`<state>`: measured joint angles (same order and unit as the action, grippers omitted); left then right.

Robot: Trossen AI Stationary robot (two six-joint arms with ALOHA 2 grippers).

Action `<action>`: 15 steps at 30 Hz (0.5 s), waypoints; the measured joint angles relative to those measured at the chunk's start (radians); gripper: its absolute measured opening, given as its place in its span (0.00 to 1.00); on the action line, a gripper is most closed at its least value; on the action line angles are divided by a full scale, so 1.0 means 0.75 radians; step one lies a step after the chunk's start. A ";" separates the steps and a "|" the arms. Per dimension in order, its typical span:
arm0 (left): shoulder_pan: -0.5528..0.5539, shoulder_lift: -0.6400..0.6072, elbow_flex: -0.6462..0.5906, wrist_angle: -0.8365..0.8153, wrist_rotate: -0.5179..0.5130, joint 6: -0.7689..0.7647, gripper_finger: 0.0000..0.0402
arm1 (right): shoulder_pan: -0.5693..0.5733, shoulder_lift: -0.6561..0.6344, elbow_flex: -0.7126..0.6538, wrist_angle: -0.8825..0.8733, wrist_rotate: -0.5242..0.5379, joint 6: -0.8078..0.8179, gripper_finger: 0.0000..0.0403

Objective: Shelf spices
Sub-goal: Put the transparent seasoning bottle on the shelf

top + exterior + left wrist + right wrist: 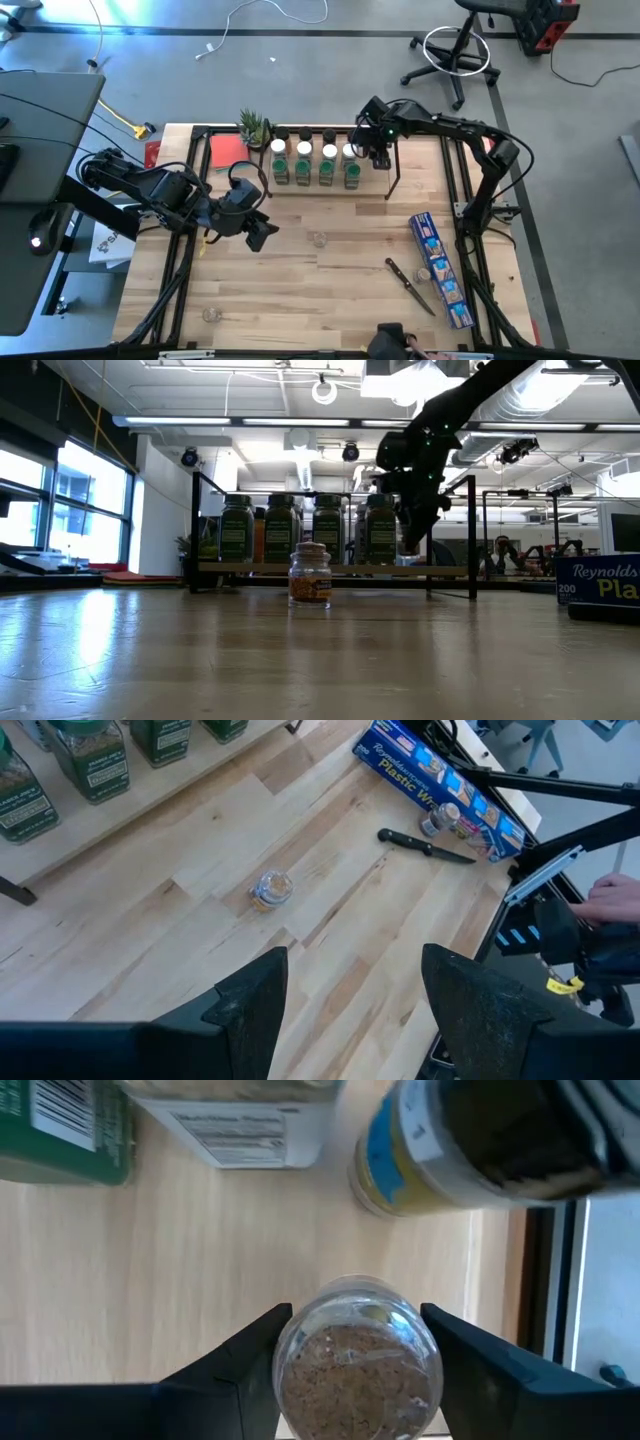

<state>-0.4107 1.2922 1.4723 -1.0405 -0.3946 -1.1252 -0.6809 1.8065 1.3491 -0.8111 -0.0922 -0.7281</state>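
While my right gripper [352, 1380] opens around a small clear spice jar [356, 1365] with its two dark fingers [240, 1360], I am hanging over the shelf [400, 165] at the back of the table, toward its right end. In my wrist view the jar sits squarely between the pads, brown granules filling it, with the light wood board just beneath. Right next to it stand a yellow-and-blue labelled jar [450, 1150] and, farther along, green-labelled jars [326, 172] in a row.

I judge this jar to be light, stiff and smooth-walled, probably glass or hard plastic, so it may slip or twist if squeezed off-centre, and it could crack or roll if it fell. Holding it across the middle of the body seems the safest grip; the cap looks too narrow and rounded to trust.

My left gripper [350, 990] hovers spread apart and empty over the table's middle-left. Ahead of it another small jar [271, 888] with orange-brown contents stands alone on the bare wood, well apart from the shelf. That one I would take the same way, fingers on either side of its body below the cap.

Farther off lie a black-handled knife [425, 845] and a long blue plastic-wrap box [440, 775], with one more small jar [442, 818] between them.
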 joint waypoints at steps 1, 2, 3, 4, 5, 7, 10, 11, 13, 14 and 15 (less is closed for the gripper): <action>0.000 0.000 0.000 0.000 0.000 0.000 0.56 | -0.001 0.000 0.000 0.000 0.008 0.018 0.52; 0.000 0.000 0.000 -0.001 0.000 0.000 0.56 | -0.003 0.000 0.000 0.001 0.014 0.037 0.52; 0.000 0.000 0.000 -0.001 0.000 0.000 0.56 | -0.007 0.000 0.000 0.001 0.017 0.052 0.52; 0.000 0.000 0.000 0.000 0.000 0.000 0.56 | -0.011 0.000 0.000 0.000 0.016 0.066 0.53; 0.000 0.000 0.000 0.000 0.000 0.001 0.56 | -0.016 0.000 0.000 0.001 0.016 0.072 0.53; 0.000 0.000 0.000 -0.001 0.000 0.000 0.56 | -0.026 0.000 0.001 0.001 0.014 0.087 0.55; 0.000 0.000 0.000 0.000 0.001 0.000 0.56 | -0.036 0.000 0.002 0.006 0.014 0.088 0.59; 0.000 0.000 0.000 0.000 0.004 0.000 0.56 | -0.038 0.000 0.002 0.006 0.014 0.088 0.61; 0.000 0.000 0.000 0.000 0.011 0.000 0.56 | -0.038 0.000 0.002 0.009 0.013 0.088 0.64; 0.000 0.000 0.000 0.000 0.012 0.000 0.56 | -0.038 0.000 0.002 0.012 0.013 0.088 0.65; 0.000 0.000 0.000 0.001 0.012 0.000 0.56 | -0.039 0.000 0.002 0.019 0.013 0.088 0.66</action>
<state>-0.4107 1.2922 1.4723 -1.0397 -0.3855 -1.1252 -0.7101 1.8065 1.3506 -0.7971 -0.0823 -0.6624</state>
